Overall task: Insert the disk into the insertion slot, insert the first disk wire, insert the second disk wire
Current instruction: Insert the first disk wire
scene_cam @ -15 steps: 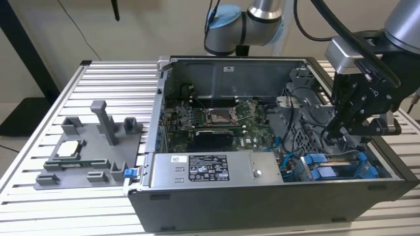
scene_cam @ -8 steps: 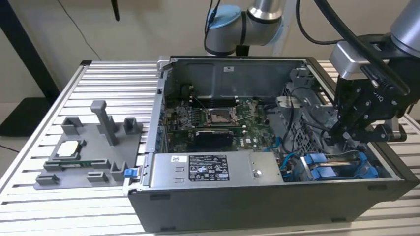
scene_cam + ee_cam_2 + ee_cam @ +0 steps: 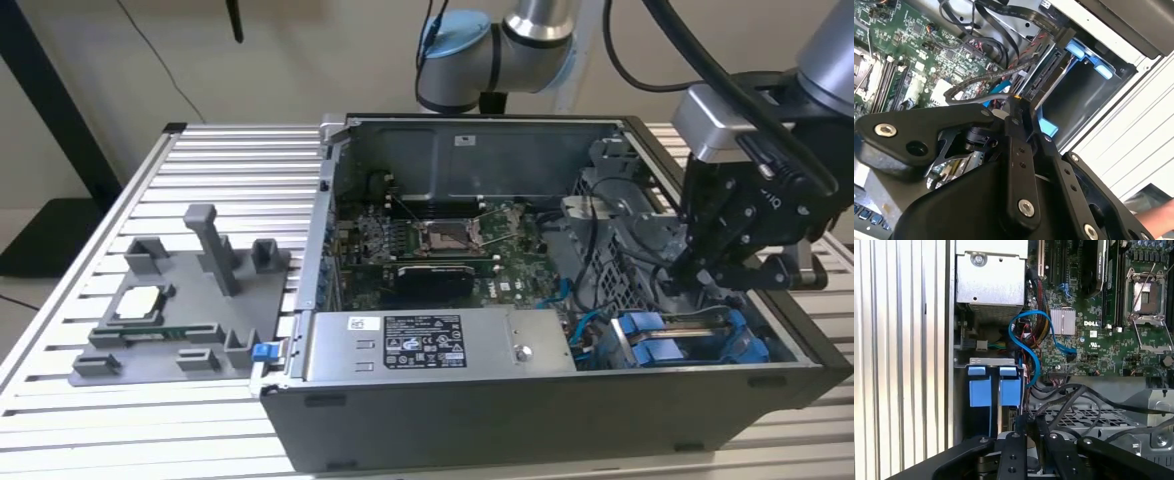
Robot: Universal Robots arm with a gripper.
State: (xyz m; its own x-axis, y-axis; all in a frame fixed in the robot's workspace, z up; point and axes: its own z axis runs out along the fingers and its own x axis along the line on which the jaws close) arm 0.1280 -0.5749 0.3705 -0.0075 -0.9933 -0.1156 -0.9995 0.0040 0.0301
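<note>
**Exterior view, read from its left to its right.** On the slatted aluminium table [image 3: 227, 160] stands a grey fixture block [image 3: 200, 320] with upright posts. A square processor chip [image 3: 140, 303] lies in one of its pockets.

Beside the block lies the open computer case [image 3: 534, 420], on its side with the lid off. Inside it, towards the exterior view's left, is the green motherboard [image 3: 400, 240] with its bare processor socket [image 3: 447, 236]. In front of the motherboard, along the near wall, sits the silver labelled power-supply box [image 3: 441, 343]. Above the case the robot arm [image 3: 501, 50] bends over from the far side.

In the case's near corner, at the exterior view's right, is the drive bay [image 3: 707, 335], marked by bright blue carrier plastic. The disk [image 3: 1048, 72] sits inside the bay, in the slot nearer the motherboard. In the second wrist view its connector end faces out, with the neighbouring slot dark beside it.

The gripper [image 3: 690, 288] reaches down into the case just above the bay. In both wrist views its fingers [image 3: 1014, 445] stand narrow, tips close together at the disk's connector end, among loose black wires [image 3: 984, 80]. Whether a wire is pinched between them cannot be told. A blue data cable [image 3: 1026, 340] loops between the motherboard and the bay.
</note>
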